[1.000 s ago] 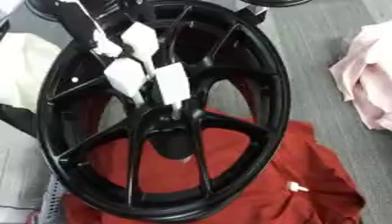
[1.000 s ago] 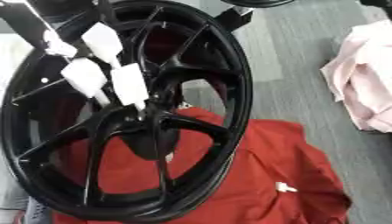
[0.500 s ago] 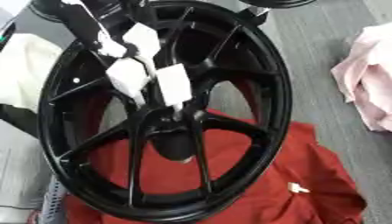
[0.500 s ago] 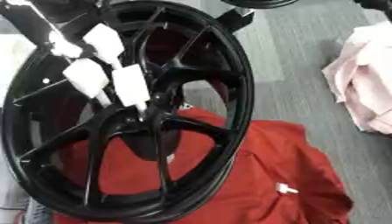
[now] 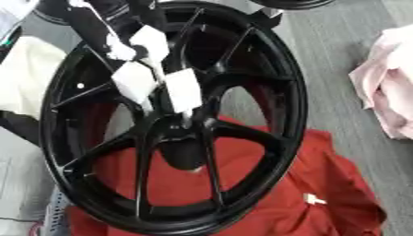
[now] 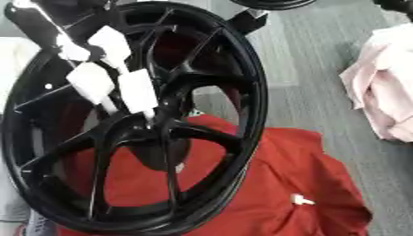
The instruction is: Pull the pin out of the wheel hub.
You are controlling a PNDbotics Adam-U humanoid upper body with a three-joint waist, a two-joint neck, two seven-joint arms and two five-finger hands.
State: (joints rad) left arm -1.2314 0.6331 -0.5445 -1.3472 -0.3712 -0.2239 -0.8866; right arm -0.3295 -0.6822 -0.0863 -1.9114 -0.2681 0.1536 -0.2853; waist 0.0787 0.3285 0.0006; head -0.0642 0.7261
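Note:
A large black spoked wheel (image 5: 274,92) stands tilted on a red cloth. My left hand (image 5: 133,83), black and white, reaches in from the upper left to the hub (image 5: 181,133). Its fingertips (image 5: 182,92) are at the rearmost of three white block-headed pins that stick out of the hub. The white blocks are the pins' own heads. At the rim's top edge a black part with a white tip (image 6: 244,18) touches the wheel; it is not my right hand.
The red cloth (image 5: 322,184) spreads under and to the right of the wheel on grey flooring. A pink garment (image 5: 387,92) lies at the right edge. Pale fabric (image 5: 24,73) lies to the left behind the rim. A dark round object (image 5: 298,3) sits at the top.
The whole picture has hardly shifted. My left hand stays at the hub with its fingertips at the rearmost pin, and the wheel has not visibly moved.

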